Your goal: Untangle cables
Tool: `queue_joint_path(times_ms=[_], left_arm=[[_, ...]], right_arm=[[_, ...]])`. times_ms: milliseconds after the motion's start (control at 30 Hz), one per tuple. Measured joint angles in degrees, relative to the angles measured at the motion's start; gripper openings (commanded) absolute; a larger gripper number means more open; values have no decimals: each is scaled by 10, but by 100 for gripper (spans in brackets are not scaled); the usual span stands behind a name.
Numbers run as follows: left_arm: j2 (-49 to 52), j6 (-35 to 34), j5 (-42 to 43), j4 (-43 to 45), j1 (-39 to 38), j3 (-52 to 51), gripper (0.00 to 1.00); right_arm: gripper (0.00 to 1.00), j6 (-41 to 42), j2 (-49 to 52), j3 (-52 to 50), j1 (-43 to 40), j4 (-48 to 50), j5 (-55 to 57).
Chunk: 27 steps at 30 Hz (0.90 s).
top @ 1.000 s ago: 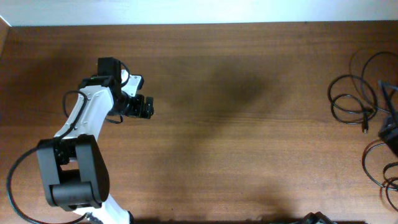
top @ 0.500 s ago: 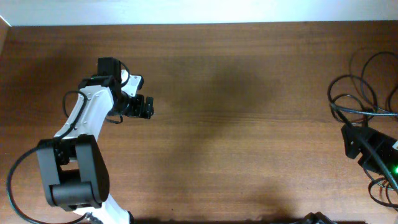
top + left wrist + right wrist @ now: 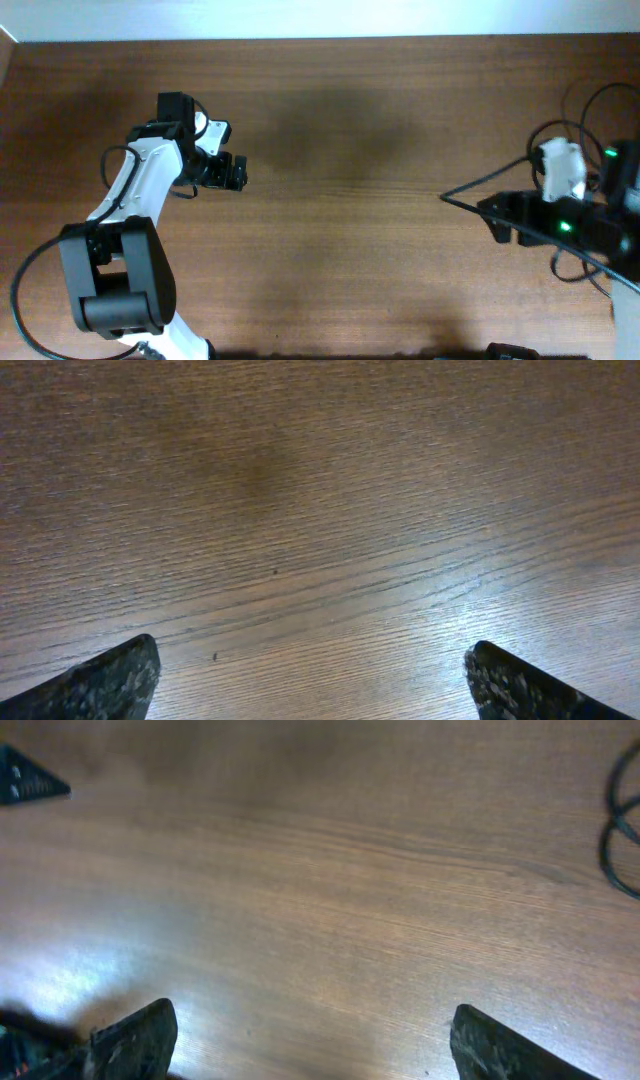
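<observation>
Soft light, pale glare patches on the table (image 3: 470, 600) in both wrist views, faint shadows.

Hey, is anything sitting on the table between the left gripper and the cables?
Nothing visible. Only bare table lies between the left gripper and the cables at the right; the right arm hangs over part of them.

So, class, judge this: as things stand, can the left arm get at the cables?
Probably not. The left hand sits far across the table from the cables at the right edge, where the right arm is.
</observation>
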Motion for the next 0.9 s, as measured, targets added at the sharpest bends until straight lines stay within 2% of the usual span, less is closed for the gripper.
queue_joint_path(times_ms=[100, 367, 500, 567, 633, 900], left_arm=[[0, 0, 0, 0, 0, 0, 99], [0, 0, 0, 0, 0, 0, 99], [0, 0, 0, 0, 0, 0, 99], [0, 0, 0, 0, 0, 0, 99], [0, 0, 0, 0, 0, 0, 99], [0, 0, 0, 0, 0, 0, 99]], right_arm=[[87, 57, 31, 0, 76, 29, 94], [86, 216, 35, 0, 291, 108, 347], [87, 237, 35, 0, 368, 138, 391], [97, 239, 35, 0, 382, 143, 396], [99, 240, 35, 0, 382, 143, 402], [99, 240, 42, 0, 382, 143, 404]])
